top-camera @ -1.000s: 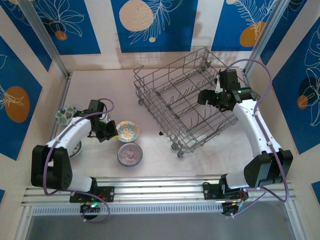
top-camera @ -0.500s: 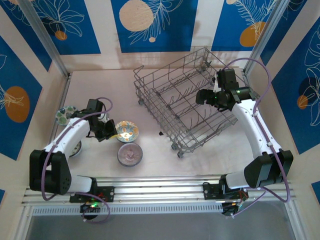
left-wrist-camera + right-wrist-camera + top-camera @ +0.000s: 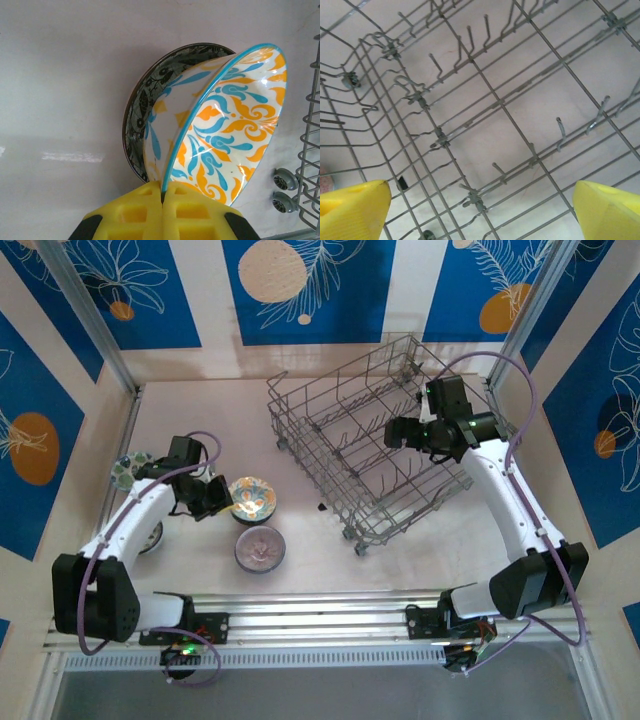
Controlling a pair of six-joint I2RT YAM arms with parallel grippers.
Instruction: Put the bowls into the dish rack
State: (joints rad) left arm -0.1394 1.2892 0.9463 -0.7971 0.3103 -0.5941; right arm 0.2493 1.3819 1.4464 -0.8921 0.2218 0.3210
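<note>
Left hand: the left hand is clamped on the near rim of the orange-and-blue bowl, its yellow fingers pressed together with only the thin wall between them.
Why the rim: a pinch on the edge looks like the only hold a narrow two-finger hand gets on a round bowl. It also leaves the bowl facing mostly up, not yet the way the tines would take it.
Held bowl: seen from above, the orange-and-blue bowl sits left of the dish rack, over the counter. Whether its far edge touches the surface cannot be told.
Behind it: a dark-patterned bowl sits close behind the held one in the wrist view. Contact between them cannot be judged.
Waiting bowls: a pink-grey bowl rests just in front of the held one. A green-and-white bowl lies near the left wall, beyond the left arm.
Right hand: the right hand hangs over the middle of the rack, fingers wide apart and holding nothing. It may be posted there to take a bowl or guide it in.
Rack: the rows of upright tines under the right hand carry no bowl.
Stage: early, by the look of it, with no bowl loaded yet.
Risk: a thin edge grip on glazed ceramic could slip during the carry.
</note>
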